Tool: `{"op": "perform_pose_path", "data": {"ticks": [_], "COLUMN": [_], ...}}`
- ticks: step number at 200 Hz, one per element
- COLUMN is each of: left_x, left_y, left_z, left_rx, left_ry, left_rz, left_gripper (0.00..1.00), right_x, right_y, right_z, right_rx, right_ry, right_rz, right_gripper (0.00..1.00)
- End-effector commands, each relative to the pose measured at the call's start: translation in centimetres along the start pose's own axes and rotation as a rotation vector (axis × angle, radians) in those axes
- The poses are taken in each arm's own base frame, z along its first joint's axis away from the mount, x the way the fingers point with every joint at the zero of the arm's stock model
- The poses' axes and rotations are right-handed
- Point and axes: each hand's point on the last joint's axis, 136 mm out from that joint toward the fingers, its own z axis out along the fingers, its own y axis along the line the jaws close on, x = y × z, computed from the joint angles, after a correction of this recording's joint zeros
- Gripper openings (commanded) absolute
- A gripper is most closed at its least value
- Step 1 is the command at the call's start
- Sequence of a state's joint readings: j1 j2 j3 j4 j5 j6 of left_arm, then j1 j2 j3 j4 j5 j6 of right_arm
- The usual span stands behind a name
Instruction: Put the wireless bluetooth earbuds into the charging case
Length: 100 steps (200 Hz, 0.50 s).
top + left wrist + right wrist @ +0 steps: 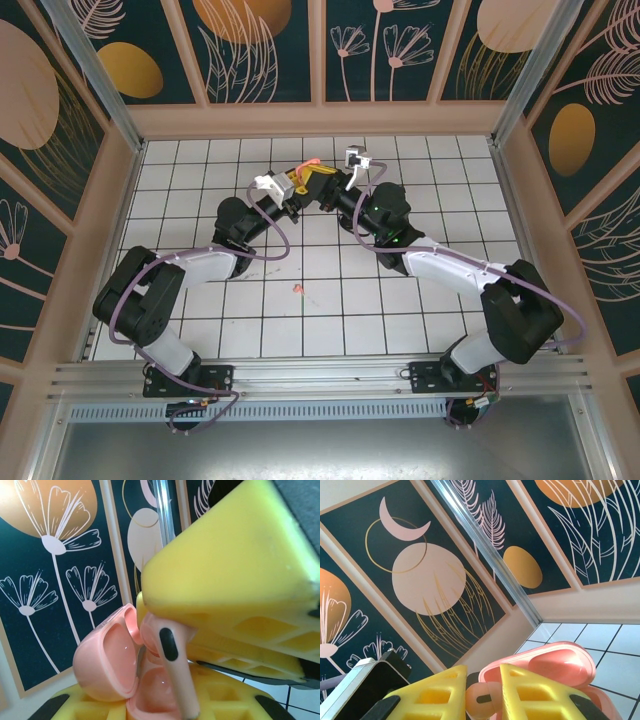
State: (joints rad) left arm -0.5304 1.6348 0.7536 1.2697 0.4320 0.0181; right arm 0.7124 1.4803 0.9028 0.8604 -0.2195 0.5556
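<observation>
Insertion is in hand: left end effector (pixel 155 707) clamps the open salmon-pink plastic charging case (pixel 107 662), while right end effector (pixel 484 692) pinches a salmon-orange stemmed earbud (pixel 175 675) (stem pointing into the case's cavity). Next, I judge: press it straight down, then release.

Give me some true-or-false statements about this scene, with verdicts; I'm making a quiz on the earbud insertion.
1. The salmon-pink plastic charging case is open. True.
2. The right jaws hold a black earbud. False: they hold a salmon-pink stemmed plastic earbud.
3. Another tiny salmon-orange earbud lies loose on the white tiled table. True.
4. The left jaws are empty. False: they grip the case.
</observation>
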Motion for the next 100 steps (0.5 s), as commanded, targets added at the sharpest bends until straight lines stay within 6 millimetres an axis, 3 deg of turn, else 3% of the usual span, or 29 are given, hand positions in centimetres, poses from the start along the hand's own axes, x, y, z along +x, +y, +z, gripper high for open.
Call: {"op": "perform_pose_path", "data": {"ticks": [1,100], "left_x": [-2.6,-2.9], "left_y": [-1.1,-1.9], "left_z": [-0.1,-0.2], "left_rx": [0.047,0.083], "left_ry": [-0.068,-0.076], "left_rz": [0.026,0.036], "left_gripper": [0.0,0.0], "right_x": [-1.7,-1.3], "right_y": [0.0,-1.3], "right_z": [0.5,0.8], "right_rx": [-0.006,0.023], "right_ry": [-0.057,-0.053], "right_rz": [-0.01,0.014], "right_gripper": [0.21,0.19]}}
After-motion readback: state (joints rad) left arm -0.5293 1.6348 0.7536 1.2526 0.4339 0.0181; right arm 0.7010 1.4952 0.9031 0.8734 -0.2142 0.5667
